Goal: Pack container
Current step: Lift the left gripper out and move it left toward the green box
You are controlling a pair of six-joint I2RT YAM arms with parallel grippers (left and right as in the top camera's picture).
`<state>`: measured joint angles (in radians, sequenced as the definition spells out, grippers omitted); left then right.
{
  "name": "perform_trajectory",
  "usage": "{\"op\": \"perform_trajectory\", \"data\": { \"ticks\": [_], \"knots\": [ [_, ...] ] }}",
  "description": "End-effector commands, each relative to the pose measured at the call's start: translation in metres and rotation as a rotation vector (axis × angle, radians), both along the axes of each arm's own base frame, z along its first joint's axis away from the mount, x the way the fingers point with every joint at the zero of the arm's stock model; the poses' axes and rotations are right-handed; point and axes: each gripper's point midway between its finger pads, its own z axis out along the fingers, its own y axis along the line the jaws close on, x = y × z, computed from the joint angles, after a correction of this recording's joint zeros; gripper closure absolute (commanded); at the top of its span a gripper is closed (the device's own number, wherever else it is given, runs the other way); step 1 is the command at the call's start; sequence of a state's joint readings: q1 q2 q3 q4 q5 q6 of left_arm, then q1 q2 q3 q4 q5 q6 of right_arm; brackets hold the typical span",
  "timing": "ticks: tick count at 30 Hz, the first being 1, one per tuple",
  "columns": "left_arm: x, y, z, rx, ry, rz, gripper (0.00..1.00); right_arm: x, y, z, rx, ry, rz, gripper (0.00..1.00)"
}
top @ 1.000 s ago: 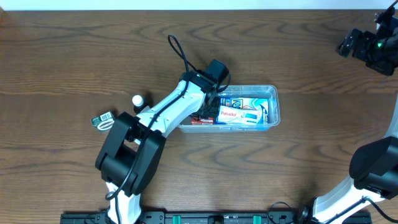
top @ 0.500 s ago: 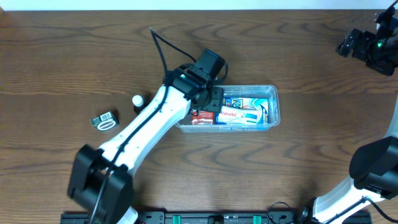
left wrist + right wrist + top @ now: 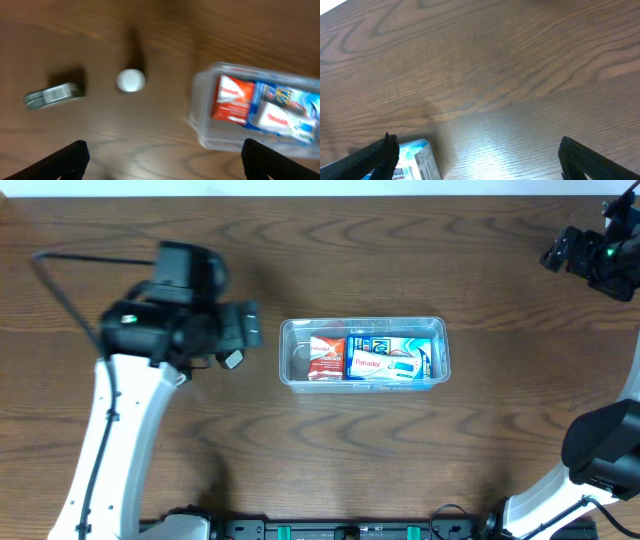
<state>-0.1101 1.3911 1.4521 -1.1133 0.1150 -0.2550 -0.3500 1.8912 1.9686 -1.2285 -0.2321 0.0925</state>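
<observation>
Here, a clear container (image 3: 362, 322) sits mid-table, holding red, white and blue packets (image 3: 368, 358). The left gripper (image 3: 165, 162) hovers to its left, fingers wide apart and empty, above a white cap (image 3: 131, 80) and a dark object (image 3: 52, 95). The right gripper (image 3: 480, 160), also spread open, is at the far right.

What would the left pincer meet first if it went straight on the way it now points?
Probably the bare table. The open left pincer points down at wood between the small white round object and the container, in line with neither. The wrist view is blurred, so depth is unclear.
</observation>
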Motion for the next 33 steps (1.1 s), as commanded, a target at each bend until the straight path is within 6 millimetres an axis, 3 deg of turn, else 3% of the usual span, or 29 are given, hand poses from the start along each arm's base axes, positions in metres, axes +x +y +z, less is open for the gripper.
{"op": "perform_trajectory", "data": {
  "ticks": [1,9,22,26,33],
  "knots": [
    [-0.001,0.021,-0.007,0.020,0.039,0.032,0.02,-0.001,-0.001,0.015,-0.007,-0.038,-0.010,0.01],
    [-0.025,0.063,-0.052,0.137,0.275,0.112,0.02,-0.001,-0.001,0.015,-0.007,-0.038,-0.010,0.01],
    [-0.039,0.107,-0.079,0.135,0.368,0.256,0.02,-0.001,-0.001,0.015,-0.007,-0.038,-0.010,0.01],
    [-0.040,0.117,-0.094,0.128,0.390,0.287,0.02,-0.001,-0.001,0.015,-0.007,-0.038,-0.010,0.01],
    [-0.040,0.116,-0.116,0.119,0.463,0.280,0.02,-0.001,-0.001,0.015,-0.007,-0.038,-0.010,0.01]
  ]
}}
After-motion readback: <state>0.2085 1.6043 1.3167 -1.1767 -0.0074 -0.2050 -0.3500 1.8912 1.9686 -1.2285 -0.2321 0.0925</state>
